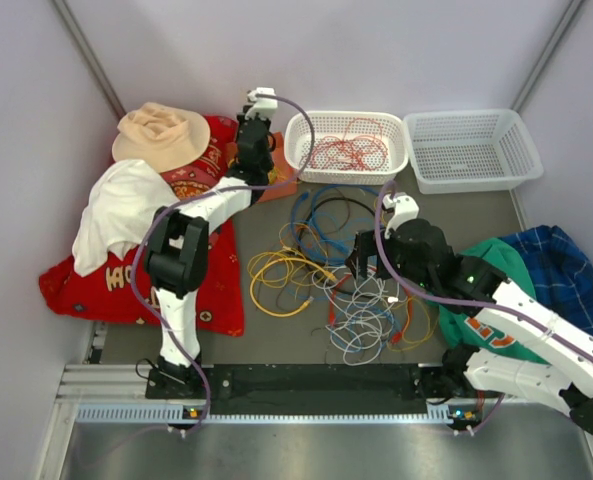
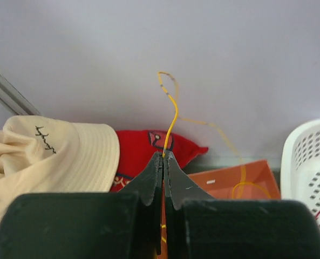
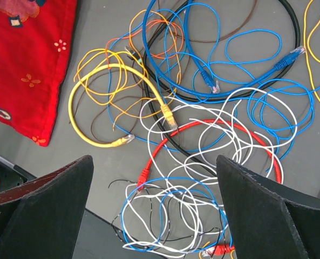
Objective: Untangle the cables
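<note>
The cables [image 1: 336,280] lie in a loose tangle on the grey table: yellow loops [image 1: 281,275], blue ones [image 1: 326,215], white ones [image 1: 361,320]. My right gripper [image 1: 368,262] hovers open and empty above them. In the right wrist view [image 3: 153,157] its jaws stand wide apart over a red plugged cable [image 3: 165,141], a yellow plugged cable [image 3: 79,127], and blue [image 3: 203,94] and white wires. My left gripper [image 1: 253,118] is raised at the back, and in the left wrist view [image 2: 164,156] it is shut on a thin yellow wire [image 2: 170,116] that sticks up past the tips.
A white basket [image 1: 298,140] at the back holds red wires [image 1: 348,150]. A second white basket [image 1: 471,150] stands to its right. A red cloth [image 1: 206,290], tan hat [image 1: 161,135] and white cloth [image 1: 121,210] lie left. Green [image 1: 496,290] and blue plaid [image 1: 556,265] cloths lie right.
</note>
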### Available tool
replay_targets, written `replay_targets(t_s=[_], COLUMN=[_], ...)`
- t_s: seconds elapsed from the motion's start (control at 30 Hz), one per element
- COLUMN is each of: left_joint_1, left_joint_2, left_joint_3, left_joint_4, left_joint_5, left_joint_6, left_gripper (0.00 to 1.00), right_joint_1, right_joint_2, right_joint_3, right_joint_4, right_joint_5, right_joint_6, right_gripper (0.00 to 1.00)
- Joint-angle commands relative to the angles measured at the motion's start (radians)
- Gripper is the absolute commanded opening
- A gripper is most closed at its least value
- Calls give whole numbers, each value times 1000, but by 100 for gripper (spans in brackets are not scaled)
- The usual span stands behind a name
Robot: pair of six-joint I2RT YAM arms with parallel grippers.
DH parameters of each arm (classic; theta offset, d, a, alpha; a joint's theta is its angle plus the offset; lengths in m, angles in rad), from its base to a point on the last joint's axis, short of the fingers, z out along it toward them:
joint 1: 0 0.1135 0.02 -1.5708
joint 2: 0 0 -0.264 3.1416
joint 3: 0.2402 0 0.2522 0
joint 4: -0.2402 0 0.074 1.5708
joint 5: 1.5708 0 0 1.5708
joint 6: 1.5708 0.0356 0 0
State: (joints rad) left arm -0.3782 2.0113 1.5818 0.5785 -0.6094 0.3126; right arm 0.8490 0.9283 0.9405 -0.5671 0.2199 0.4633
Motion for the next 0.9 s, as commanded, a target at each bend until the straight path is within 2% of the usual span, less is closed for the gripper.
replay_targets(t_s=[0.0, 0.23, 0.43, 0.7, 0.87], left_joint_1=[4, 24, 61, 99, 99], left_joint_2=[21, -26, -31, 75, 124], left_joint_3=[-32, -51, 40, 132, 129], left_joint_4=[176, 202, 120, 43, 20], left_joint_5=[-88, -110, -79, -59, -59], left_joint_6=[126, 157, 112, 10, -30], left_gripper=[0, 0, 0, 0, 0], right_joint_1=[-1, 1, 1, 1, -1], right_joint_2=[0, 3, 6, 17, 43], right_joint_3=[4, -5, 4, 20, 23], right_joint_4=[29, 50, 44, 19, 24], right_joint_5=[22, 6, -2, 9, 19], right_joint_6=[-20, -22, -22, -31, -41], right_gripper=[95, 95, 95, 95, 95])
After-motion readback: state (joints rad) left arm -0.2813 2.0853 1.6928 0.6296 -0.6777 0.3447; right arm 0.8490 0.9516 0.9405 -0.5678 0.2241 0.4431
